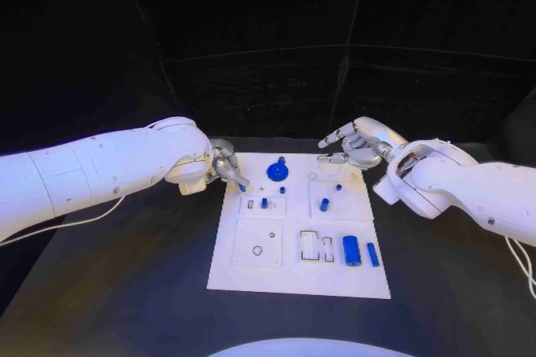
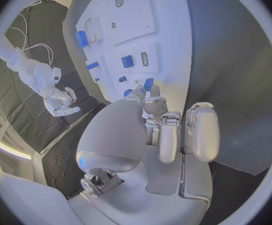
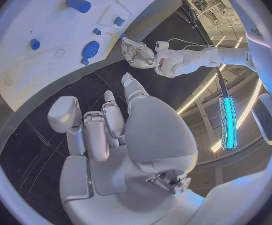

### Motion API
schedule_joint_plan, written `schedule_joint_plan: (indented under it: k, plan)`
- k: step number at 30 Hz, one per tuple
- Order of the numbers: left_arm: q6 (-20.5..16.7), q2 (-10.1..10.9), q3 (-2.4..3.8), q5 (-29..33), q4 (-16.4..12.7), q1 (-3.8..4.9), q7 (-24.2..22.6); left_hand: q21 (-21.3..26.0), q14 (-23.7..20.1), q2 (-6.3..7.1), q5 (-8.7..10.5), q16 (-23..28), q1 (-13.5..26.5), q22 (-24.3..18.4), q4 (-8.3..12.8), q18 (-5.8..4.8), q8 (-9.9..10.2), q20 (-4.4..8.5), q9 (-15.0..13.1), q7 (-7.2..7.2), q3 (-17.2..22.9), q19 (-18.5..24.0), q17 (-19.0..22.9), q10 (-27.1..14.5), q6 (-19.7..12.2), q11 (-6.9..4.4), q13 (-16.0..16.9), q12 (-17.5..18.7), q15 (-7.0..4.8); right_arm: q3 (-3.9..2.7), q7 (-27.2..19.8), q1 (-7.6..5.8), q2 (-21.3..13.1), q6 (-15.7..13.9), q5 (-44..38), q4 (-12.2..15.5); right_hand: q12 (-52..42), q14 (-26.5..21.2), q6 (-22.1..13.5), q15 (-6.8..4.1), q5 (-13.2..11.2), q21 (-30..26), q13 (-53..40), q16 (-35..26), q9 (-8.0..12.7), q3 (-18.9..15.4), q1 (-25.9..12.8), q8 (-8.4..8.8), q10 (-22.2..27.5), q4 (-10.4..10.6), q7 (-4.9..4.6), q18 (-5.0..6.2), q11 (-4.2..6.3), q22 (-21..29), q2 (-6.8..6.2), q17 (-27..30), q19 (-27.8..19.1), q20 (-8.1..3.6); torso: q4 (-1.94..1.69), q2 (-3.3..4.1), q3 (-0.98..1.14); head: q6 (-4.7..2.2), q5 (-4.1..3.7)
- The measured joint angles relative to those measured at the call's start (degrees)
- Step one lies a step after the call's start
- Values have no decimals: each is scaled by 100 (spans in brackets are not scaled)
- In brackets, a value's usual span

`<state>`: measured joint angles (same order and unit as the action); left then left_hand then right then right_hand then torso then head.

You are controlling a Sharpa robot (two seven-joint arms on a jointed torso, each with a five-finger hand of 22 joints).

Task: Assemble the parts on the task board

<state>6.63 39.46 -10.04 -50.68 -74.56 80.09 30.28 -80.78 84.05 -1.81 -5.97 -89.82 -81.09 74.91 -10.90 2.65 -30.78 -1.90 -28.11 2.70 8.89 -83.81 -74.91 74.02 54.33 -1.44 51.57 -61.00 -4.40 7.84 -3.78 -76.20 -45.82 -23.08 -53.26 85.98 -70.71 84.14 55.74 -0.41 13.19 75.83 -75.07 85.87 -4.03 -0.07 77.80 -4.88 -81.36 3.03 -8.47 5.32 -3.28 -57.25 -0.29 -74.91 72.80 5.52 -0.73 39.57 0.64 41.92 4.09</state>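
A black table [image 1: 134,295] stands before dark draped walls [image 1: 268,70], with bright ceiling lights [image 3: 227,122].

A matte black table [image 1: 123,279] carries everything here. One white rectangular plastic task board [image 1: 300,278] lies flat on it, in the middle, its long sides running away from the robot. Bare black tabletop surrounds the board on every side. A thin white cable [image 1: 80,220] hangs from under the left arm toward the table's left part; whether it touches the surface cannot be told.
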Motion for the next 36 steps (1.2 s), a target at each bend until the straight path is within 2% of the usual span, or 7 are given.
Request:
schedule_joint_plan:
  k: [7, 8, 13, 18, 22, 36]
  plan:
    - [-366, 285, -7, 41, -525, -44, -20, 0, 0, 107, 1, 0, 107, 0, 38, -1, -3, 17, -76, 7, 281, -17, 0, 22, -7, -21, -15, 25, 0, 0, -3, 0, 3, 0, 3, -36, 0, 0, 0, 0, 0, 0, -1, 0, 0, 0, 0, 0, 0, 0, 0, 0, 0, 0, 0, 0, 0, 0, 5, 1, 0, -4, 29]
    - [-426, 310, -8, 53, -577, -52, -25, 0, 0, 157, 1, 0, 157, 0, 52, -1, -31, 17, -76, 7, 374, -17, 0, 23, -7, -21, -15, 25, 0, 0, -3, 0, 4, 0, 4, -38, 0, 0, 0, 0, 0, 0, -2, 0, 0, 0, 0, 0, 0, 0, 0, 0, 0, 0, 0, 0, 0, 0, 9, 2, 0, -7, 32]
    - [-725, 368, -10, 121, -765, -110, -48, 0, 0, 227, 19, 0, 228, 0, 111, 0, -36, 17, -114, 7, 539, -17, 0, 44, -7, -41, -19, 25, 0, 0, -4, 0, 6, -1, 5, -53, 0, -2, 0, -2, 0, 0, -2, 0, 0, -13, 0, 0, 0, 13, 0, 0, 0, 5, 0, 0, 0, 0, 16, 4, 3, 0, 43]
    - [-893, 376, -17, 165, -841, -212, -55, 0, 0, 254, 23, 0, 255, 0, 111, 0, -36, 17, -115, 8, 602, -17, 0, 44, -8, -40, -28, 25, 0, 0, -5, 0, 9, 1, 6, -59, 0, -21, 0, -21, 0, 0, 2, 0, 0, -20, 0, 0, 0, 5, 0, 0, 0, 8, 0, 0, 0, 0, 20, 9, 3, 5, 41]
    - [-925, 371, -18, 156, -869, -255, -55, 0, 0, 256, 19, 0, 257, 0, 101, 0, -36, 17, -122, 9, 628, -17, 0, 44, -8, -40, -28, 25, 0, 0, -5, 0, 9, 2, 7, -61, 0, -21, 0, -21, 0, 0, 3, 0, 0, -29, 0, 0, 0, -4, 0, 0, 0, 8, 0, 0, 0, 0, 23, 9, 3, 9, 37]
    - [-808, 343, -18, -53, -812, -288, -34, 0, 0, 317, -2, 0, 319, 0, 136, 0, -34, 17, -145, -2, 738, -17, 0, 51, 3, -30, -40, 47, 0, 1, -4, 1, 15, 3, 10, -64, -1, -21, 0, -21, 0, -23, 0, 0, 0, -29, 25, 0, 0, -4, 0, 0, 0, 7, 25, -4, 0, 0, 26, 12, 7, 28, 59]
